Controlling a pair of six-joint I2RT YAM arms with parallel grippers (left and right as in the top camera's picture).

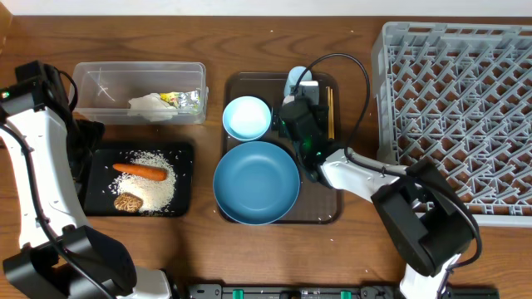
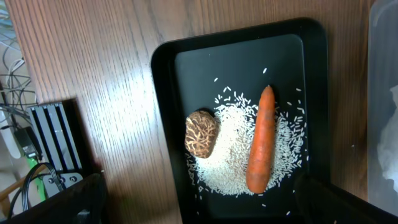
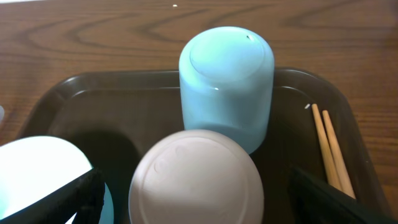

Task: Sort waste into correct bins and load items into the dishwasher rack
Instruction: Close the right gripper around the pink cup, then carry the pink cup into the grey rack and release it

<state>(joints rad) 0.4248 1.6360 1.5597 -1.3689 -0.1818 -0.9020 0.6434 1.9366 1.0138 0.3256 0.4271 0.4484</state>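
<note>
Inside black tray (image 2: 163, 124): rice (image 2: 230, 168), carrot (image 2: 261, 140)

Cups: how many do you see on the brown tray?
2. A light-blue cup is near the tray's far edge, and a pale cup is right in front of it, nearer the right wrist camera. Another could be hidden behind them.

Lighting: bright, even, from overhead. Glare: pale sheen across table (image 2: 118, 93), left wrist view. Blur: my right fingers (image 3: 65, 200), near edge.

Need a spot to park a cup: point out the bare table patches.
Bare wood lies between the black tray and brown tray, and along the near edge. The brown tray is crowded: plate, bowl, cups, chopsticks.
</note>
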